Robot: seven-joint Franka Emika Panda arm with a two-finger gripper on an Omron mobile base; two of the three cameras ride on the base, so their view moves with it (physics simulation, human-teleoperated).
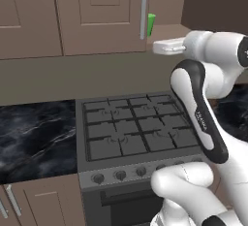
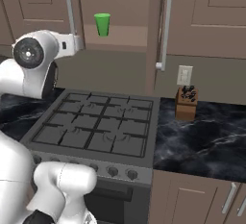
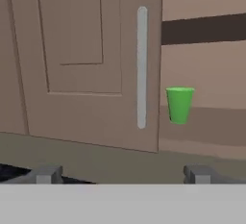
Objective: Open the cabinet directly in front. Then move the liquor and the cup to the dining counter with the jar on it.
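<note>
Ahead, cup [image 3: 180, 105] upright on cabinet [image 3: 81, 64] shelf, well beyond wide-spread, empty fingers [image 3: 46, 174].

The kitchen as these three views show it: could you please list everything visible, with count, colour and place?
cabinet: one, taupe-brown, above the stove; right door swung open, left door shut
handles: two, silver, vertical on the doors
cup: one, bright green, upright on the cabinet's bottom shelf
stove: one, grey, four burners, knobs along its front
worktop: black marble, both sides of the stove
knife block: one, brown, right of the stove
wall socket: one, white, above the block
gripper: open, short of the cup
</note>
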